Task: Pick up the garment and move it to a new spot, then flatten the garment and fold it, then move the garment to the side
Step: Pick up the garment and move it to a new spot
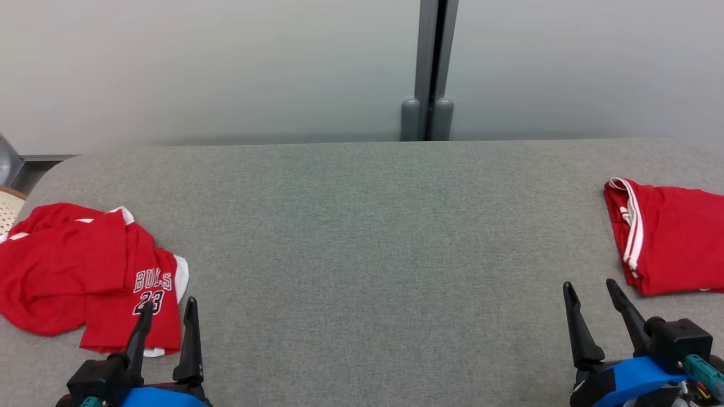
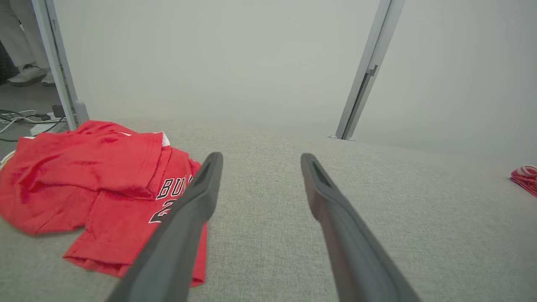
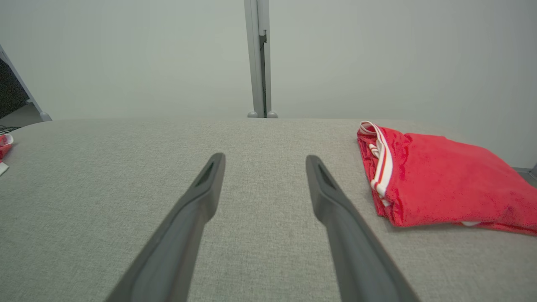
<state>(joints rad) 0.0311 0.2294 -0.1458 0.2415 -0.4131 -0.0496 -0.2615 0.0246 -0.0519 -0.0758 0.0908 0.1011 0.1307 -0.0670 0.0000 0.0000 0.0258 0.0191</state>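
Head view: crumpled red jersey (image 1: 68,265) left, folded red garment (image 1: 679,237) right.

Far left of the grey post (image 1: 428,68), the crumpled jersey (image 1: 85,271) runs off the head view's edge. Its own fold swallows part of the chest lettering, and a finger of my left gripper (image 1: 169,305) covers part of the number below. Further left still, a woven tan thing (image 1: 8,209) is a mere sliver; I cannot tell what it is. Far right of the post, the folded red garment (image 1: 667,237) is cut by the edge. In my left wrist view, a person's legs (image 2: 21,42) far left of the post are cropped above.
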